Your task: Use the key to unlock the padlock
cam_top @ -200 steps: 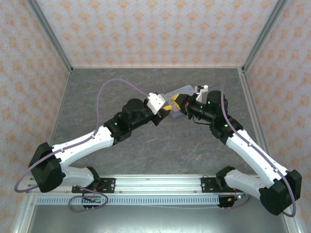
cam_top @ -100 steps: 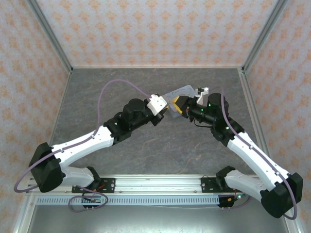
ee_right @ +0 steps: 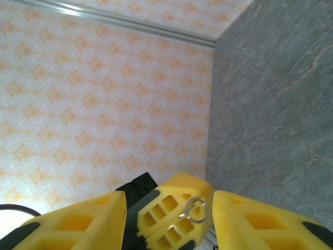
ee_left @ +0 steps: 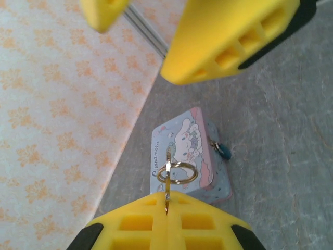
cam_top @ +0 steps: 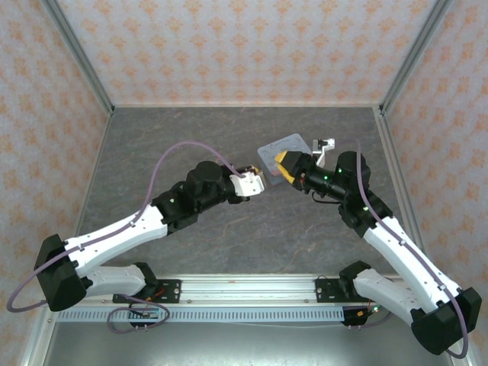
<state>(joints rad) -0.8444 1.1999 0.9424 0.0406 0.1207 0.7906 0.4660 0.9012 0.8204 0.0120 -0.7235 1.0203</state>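
padlock [ee_left: 225, 151]: tiny, dark teal-blue, glossy; at the side edge of the pale blue rectangular cartoon tin [ee_left: 182, 156] on the grey stone-look table [ee_left: 281, 156]
key [ee_left: 167, 169]: thin metal on a gold ring; we see the left gripper [ee_left: 167, 200] pinching it
right gripper [ee_right: 167, 200]: yellow ribbed fingers apart

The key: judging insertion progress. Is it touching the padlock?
Apart. Left wrist view: the key, held by the left gripper, has the tin showing between it and the padlock.

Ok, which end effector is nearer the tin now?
Right. The right end effector hangs at the tin's near edge; the left end effector, holding the key, sits further back and leftward in the top view.
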